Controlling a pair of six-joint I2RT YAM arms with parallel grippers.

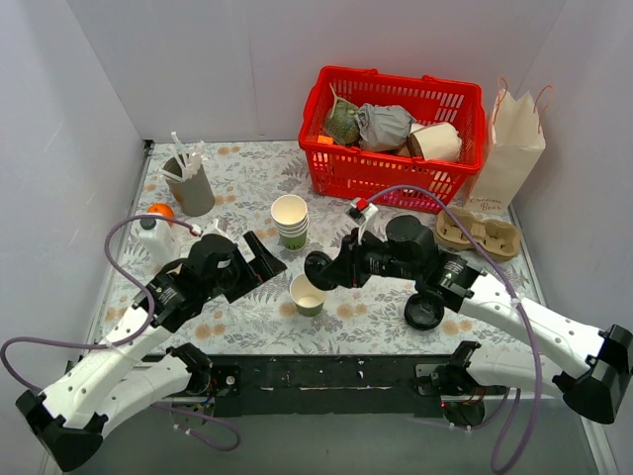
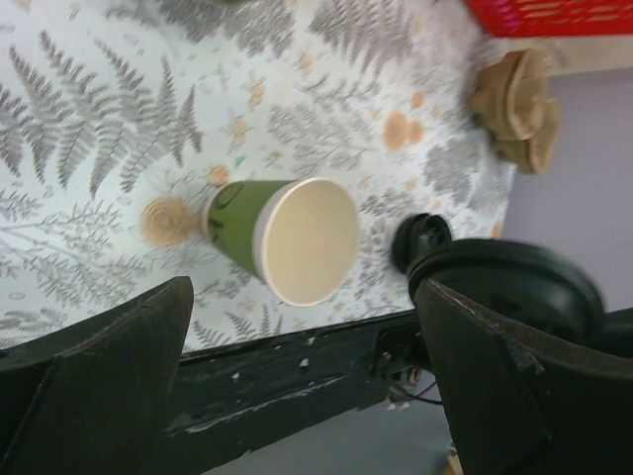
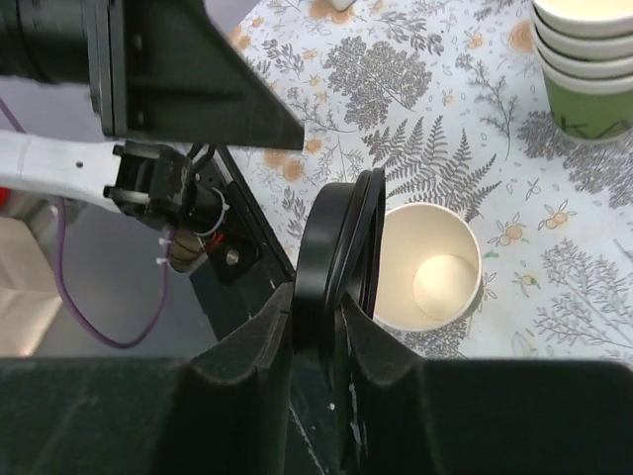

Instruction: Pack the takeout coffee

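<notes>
While the dark green paper cup (image 1: pixel 308 295) stands upright and uncapped on the fern-patterned surface (image 1: pixel 237 178), low in the centre of the overhead frame, its black lid (image 1: pixel 318 269) hangs edge-on just above and beside its rim. The right gripper (image 1: pixel 331 269) pinches that lid between its fingers; the right wrist view shows the lid (image 3: pixel 336 247) standing on edge with the cup's cream inside (image 3: pixel 430 267) open just to its right. The left gripper (image 1: pixel 255 262) sits just to the cup's left with its fingers spread wide, holding nothing; in the left wrist view the cup (image 2: pixel 287 237) shows in the gap between them.

A stack of lidless cups (image 1: pixel 290 220) stands near the cup, above it in the frame. A second black lid (image 1: pixel 423 311) lies flat on the surface at lower right. A cardboard cup carrier (image 1: pixel 478 235) sits farther right, below a pale paper bag (image 1: pixel 509 148). A red basket (image 1: pixel 391 178) fills the upper middle, and a grey holder (image 1: pixel 190 183) stands at upper left.
</notes>
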